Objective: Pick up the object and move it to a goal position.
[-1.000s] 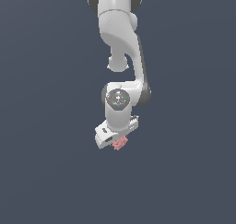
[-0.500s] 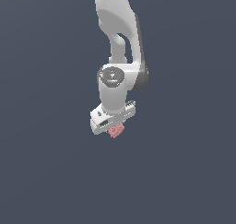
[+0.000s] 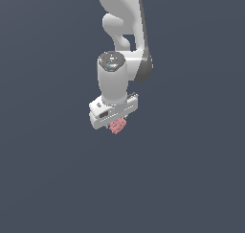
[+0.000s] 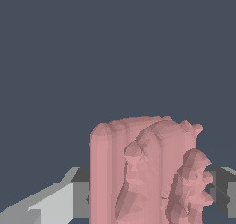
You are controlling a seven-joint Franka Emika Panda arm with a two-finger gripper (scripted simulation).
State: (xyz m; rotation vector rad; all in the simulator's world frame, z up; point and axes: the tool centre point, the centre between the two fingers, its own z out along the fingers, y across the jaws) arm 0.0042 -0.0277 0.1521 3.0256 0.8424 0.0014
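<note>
The object [image 3: 117, 127] is a small pinkish-red block with a rough, faceted surface. It sits between the fingers under the white hand of my gripper [image 3: 115, 123], which is shut on it. In the wrist view the object [image 4: 138, 172] fills the lower middle, with one grey-white finger [image 4: 55, 204] on one side and part of the other finger [image 4: 226, 191] on the opposite side. The white arm [image 3: 122, 35] reaches down from the top of the exterior view. The fingertips are hidden behind the object there.
A plain dark grey-blue ground [image 3: 191, 179] fills both views. No other object, container or edge shows.
The gripper has moved up and slightly toward the exterior view's left with the object still held. The wrist has tilted so the hand faces the camera more.
</note>
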